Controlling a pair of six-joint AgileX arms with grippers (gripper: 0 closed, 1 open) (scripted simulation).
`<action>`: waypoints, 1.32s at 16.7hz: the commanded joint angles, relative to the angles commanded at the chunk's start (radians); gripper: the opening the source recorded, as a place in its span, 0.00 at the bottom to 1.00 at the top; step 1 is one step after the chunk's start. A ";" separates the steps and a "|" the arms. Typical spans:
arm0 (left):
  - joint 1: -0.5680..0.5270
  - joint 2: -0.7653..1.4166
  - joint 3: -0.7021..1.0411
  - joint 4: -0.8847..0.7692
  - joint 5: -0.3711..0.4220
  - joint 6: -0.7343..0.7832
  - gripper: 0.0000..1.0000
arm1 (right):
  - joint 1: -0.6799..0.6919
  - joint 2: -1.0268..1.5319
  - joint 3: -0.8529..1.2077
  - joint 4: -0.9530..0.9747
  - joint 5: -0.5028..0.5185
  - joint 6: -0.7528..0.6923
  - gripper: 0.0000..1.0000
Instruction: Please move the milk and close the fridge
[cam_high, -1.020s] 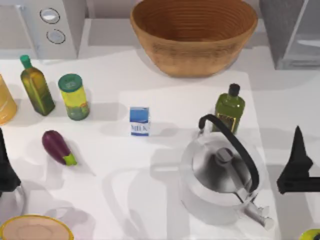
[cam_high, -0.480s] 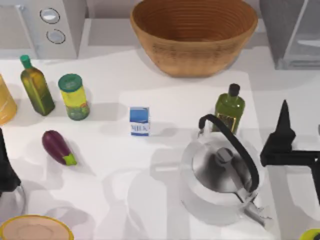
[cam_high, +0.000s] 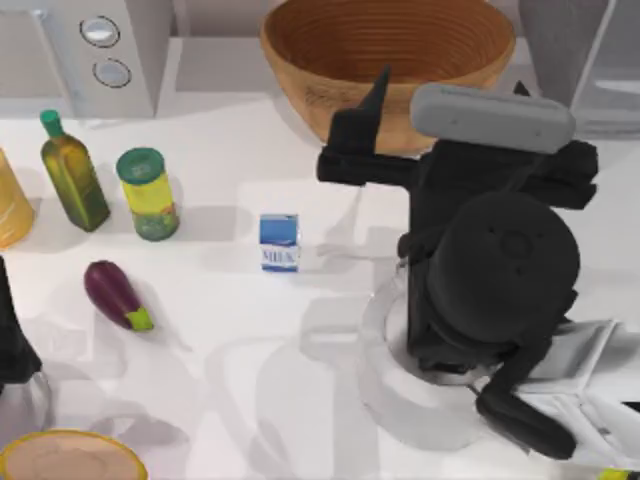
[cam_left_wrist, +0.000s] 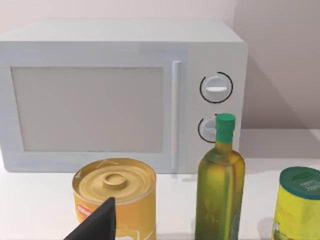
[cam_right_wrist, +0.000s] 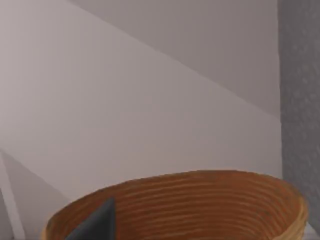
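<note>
I am reaching my right gripper (cam_high: 372, 100), finger state unclear, toward the small blue milk carton (cam_high: 279, 242); next it must descend around it.

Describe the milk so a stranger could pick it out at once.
Start at the big woven basket at the table's back edge and come toward the front. The milk stands alone mid-table: a small blue carton with a white band, shorter than the green-lidded yellow jar to its left.

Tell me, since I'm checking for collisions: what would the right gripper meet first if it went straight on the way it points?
Probably the basket: the right gripper points toward the back of the table, and its wrist view looks straight at the basket's rim, wall behind. Height is unclear, so it might pass above the rim.
</note>
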 joint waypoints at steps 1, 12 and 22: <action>0.000 0.000 0.000 0.000 0.000 0.000 1.00 | 0.013 0.096 0.082 0.028 0.008 0.004 1.00; 0.000 0.000 0.000 0.000 0.000 0.000 1.00 | 0.118 0.880 0.503 0.209 0.102 0.042 1.00; 0.000 0.000 0.000 0.000 0.000 0.000 1.00 | 0.104 0.924 0.544 0.183 0.102 0.038 1.00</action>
